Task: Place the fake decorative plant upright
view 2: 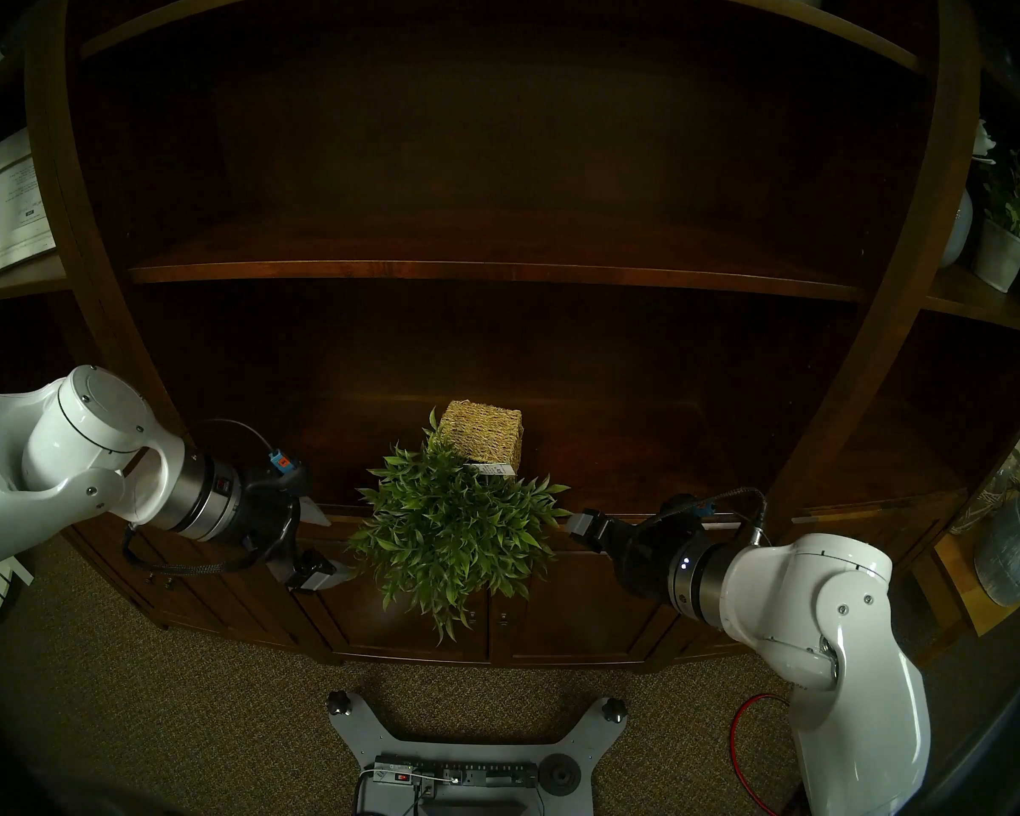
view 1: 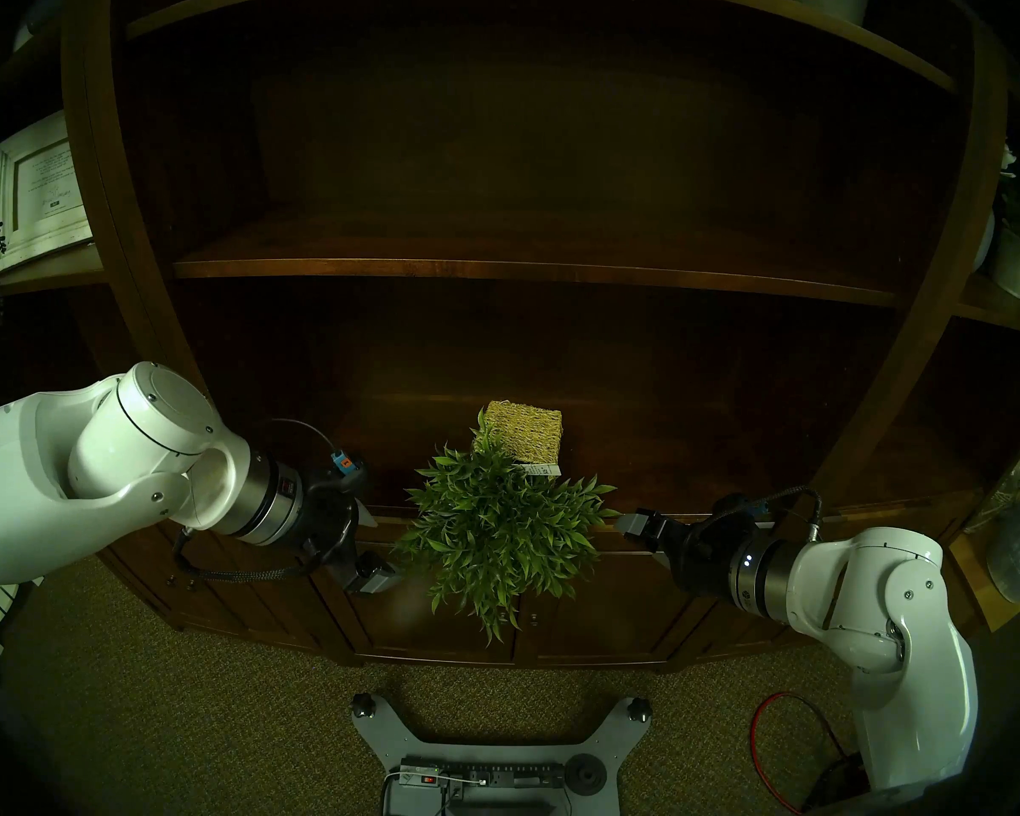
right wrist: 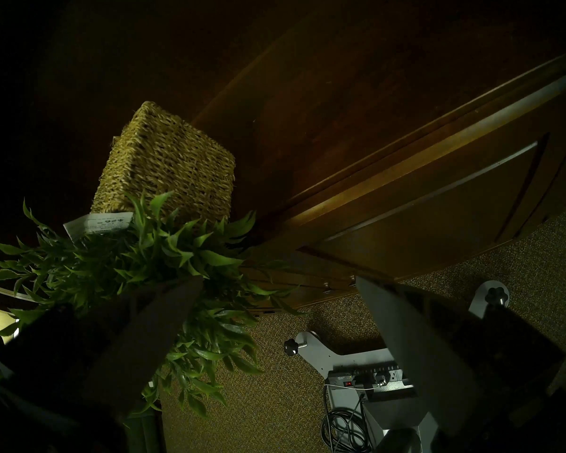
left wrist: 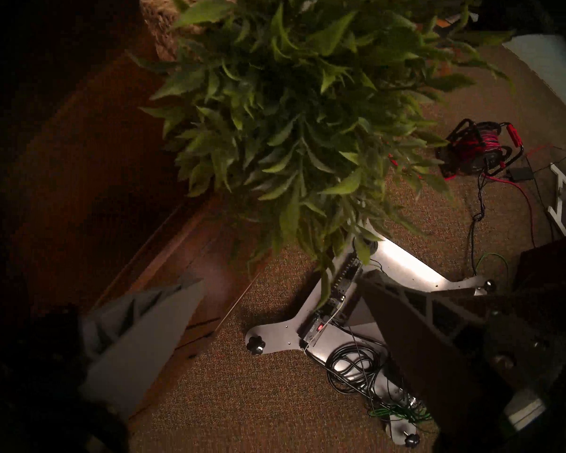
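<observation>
head stereo left showed the fake decorative plant (view 1: 499, 523) toppled mid-frame, pot toward the top, between the left gripper (view 1: 372, 547) and the nearer right gripper (view 1: 628, 523), both parted and empty.

Fake decorative plant (view 1: 499, 532) — rounded bush of small pointed green leaves in a tan woven straw cube pot (view 1: 524, 431), small white printed tag (view 1: 542, 471) at the pot's rim. Lying on its side on the dark wood ledge: pot toward the back, foliage spilling past the front edge. It sits between the left gripper (view 1: 372, 547) and right gripper (view 1: 630, 525) — leaves near both.
</observation>
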